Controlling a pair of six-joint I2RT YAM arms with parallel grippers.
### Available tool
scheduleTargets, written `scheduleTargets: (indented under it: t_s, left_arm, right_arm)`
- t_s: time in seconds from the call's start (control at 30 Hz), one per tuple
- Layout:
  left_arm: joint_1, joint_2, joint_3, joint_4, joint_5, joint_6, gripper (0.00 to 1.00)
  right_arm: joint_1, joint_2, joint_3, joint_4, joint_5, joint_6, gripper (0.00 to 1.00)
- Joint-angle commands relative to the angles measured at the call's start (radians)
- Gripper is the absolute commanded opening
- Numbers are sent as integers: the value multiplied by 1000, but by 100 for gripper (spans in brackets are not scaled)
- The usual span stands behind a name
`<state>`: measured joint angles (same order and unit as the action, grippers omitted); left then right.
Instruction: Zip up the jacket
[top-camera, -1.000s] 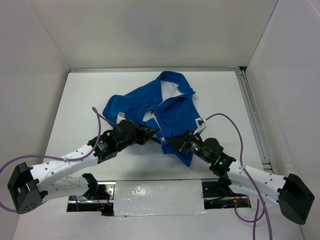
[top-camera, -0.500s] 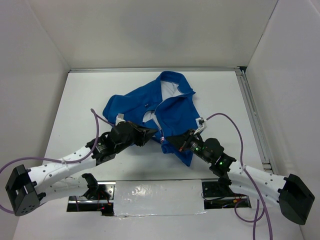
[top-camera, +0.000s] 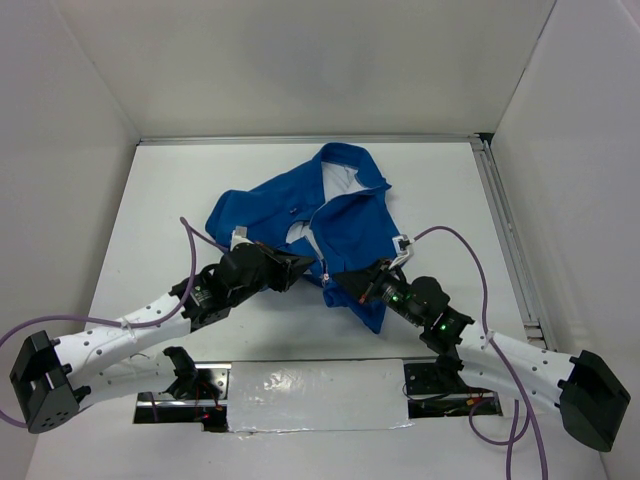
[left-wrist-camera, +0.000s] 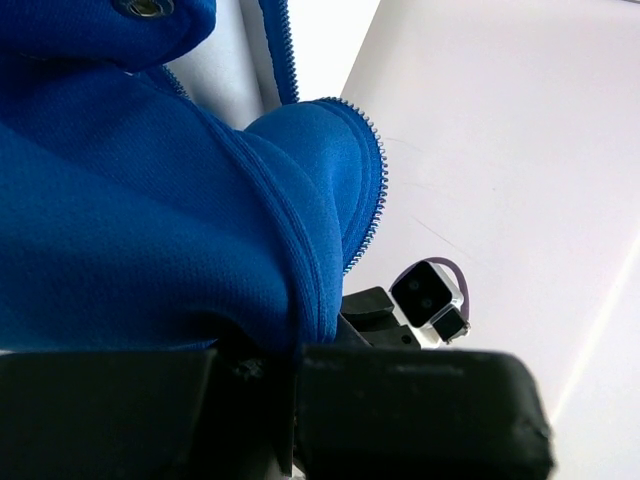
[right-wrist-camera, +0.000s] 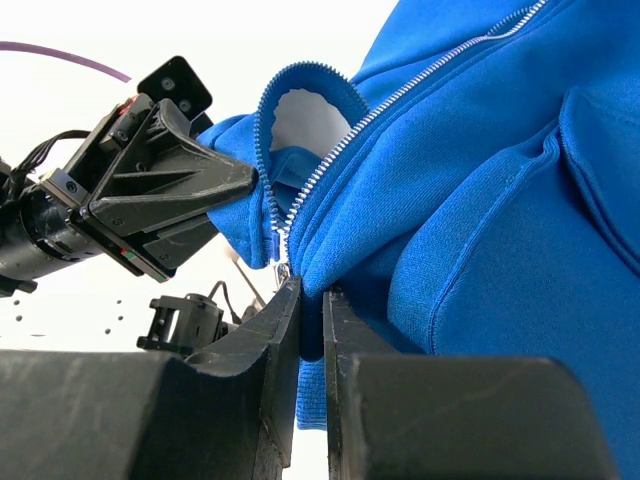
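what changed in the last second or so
The left gripper has eased slightly back toward its base; the right gripper barely shifted. Nothing taken or released: both stay shut on the jacket, which lies as before.

White table (top-camera: 160, 200) — white walls (top-camera: 300, 60) around; metal rail (top-camera: 507, 235) along right edge.

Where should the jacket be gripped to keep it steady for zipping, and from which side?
Grip the jacket at its bottom hem, one claw on each side of the zipper at its lower end, coming from the near edge. The zipper runs from there toward the far collar, so the hem is the nearest part. The left claw and right claw are shut on it there.
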<state>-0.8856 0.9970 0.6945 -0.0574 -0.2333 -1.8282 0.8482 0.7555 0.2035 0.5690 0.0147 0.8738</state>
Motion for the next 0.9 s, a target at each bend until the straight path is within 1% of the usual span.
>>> scheduleTargets:
  t_s: [0.0, 0.17, 0.4, 0.87]
  left_arm:
    - [-6, -4, 13, 60, -8, 26, 0]
    - [-6, -11, 3, 76, -3, 40, 0]
    - [-6, 0, 2, 74, 9, 37, 0]
    - [-6, -8, -4, 67, 0, 26, 0]
  right_arm:
    - [6, -18, 49, 98, -10, -7, 0]
    - [5, 11, 59, 132, -39, -6, 0]
    - [6, 8, 56, 164, -25, -2, 0]
    - [6, -28, 50, 131, -18, 2, 0]
